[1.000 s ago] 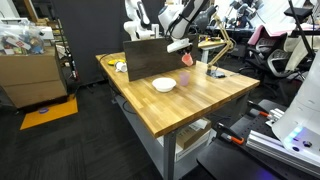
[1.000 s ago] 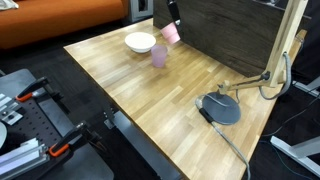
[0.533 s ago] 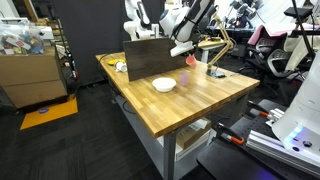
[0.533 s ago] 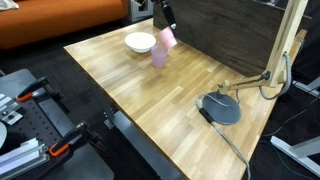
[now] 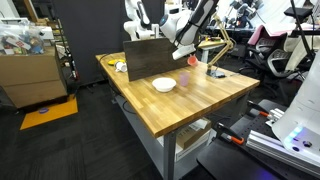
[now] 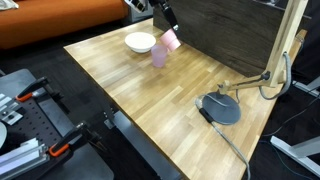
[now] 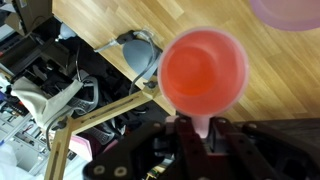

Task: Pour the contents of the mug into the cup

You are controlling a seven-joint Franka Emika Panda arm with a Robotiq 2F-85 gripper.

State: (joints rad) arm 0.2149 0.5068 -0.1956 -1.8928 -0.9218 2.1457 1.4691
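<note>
My gripper [image 7: 200, 135] is shut on the handle of the small pink mug [image 7: 203, 70]. The mug's open mouth faces the wrist camera and its inside looks orange-red. In both exterior views the mug [image 6: 171, 40] [image 5: 193, 57] is tilted in the air just above the pale lilac cup [image 6: 159, 56], which stands upright on the wooden table [image 6: 170, 100]. The cup's rim shows at the top right of the wrist view [image 7: 290, 12]. In an exterior view the cup [image 5: 186, 74] is small and partly behind the mug.
A white bowl [image 6: 140, 42] [image 5: 164, 84] stands next to the cup. A dark board [image 5: 150, 57] stands upright behind them. A desk lamp with a round grey base [image 6: 220, 108] and wooden arm [image 6: 285, 50] stands near the table's corner. Clutter surrounds the table.
The mug has shifted slightly sideways, away from the lilac cup. The cup and bowl have not moved.
</note>
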